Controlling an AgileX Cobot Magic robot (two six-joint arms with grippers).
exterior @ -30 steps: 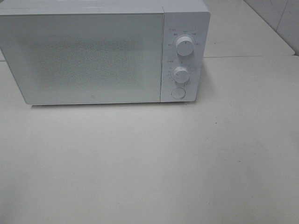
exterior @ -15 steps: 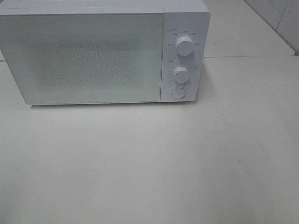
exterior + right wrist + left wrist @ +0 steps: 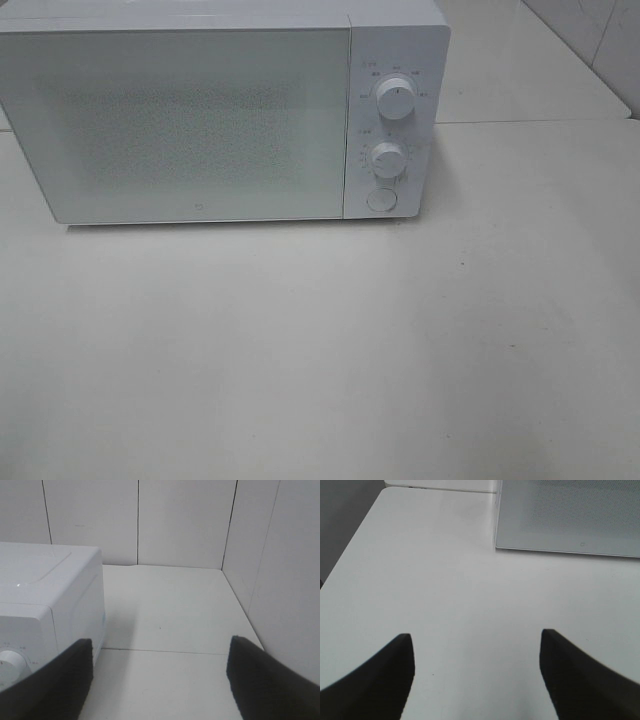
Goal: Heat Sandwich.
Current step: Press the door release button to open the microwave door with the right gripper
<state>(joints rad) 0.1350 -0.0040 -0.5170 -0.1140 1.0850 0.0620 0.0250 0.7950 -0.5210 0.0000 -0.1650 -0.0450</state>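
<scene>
A white microwave (image 3: pixel 220 110) stands at the back of the table with its door shut; its two knobs (image 3: pixel 395 98) and round button (image 3: pixel 381 199) are on the right panel. No sandwich shows in any view. Neither gripper appears in the exterior high view. In the left wrist view my left gripper (image 3: pixel 476 672) is open over bare table, with the microwave's (image 3: pixel 570 515) front lower corner ahead. In the right wrist view my right gripper (image 3: pixel 160 672) is open, empty, beside the microwave's (image 3: pixel 45 600) right side.
The white tabletop (image 3: pixel 320 350) spreads in front of the microwave. Tiled walls (image 3: pixel 185 520) close off the back and right. The table's left edge (image 3: pixel 355 545) shows in the left wrist view.
</scene>
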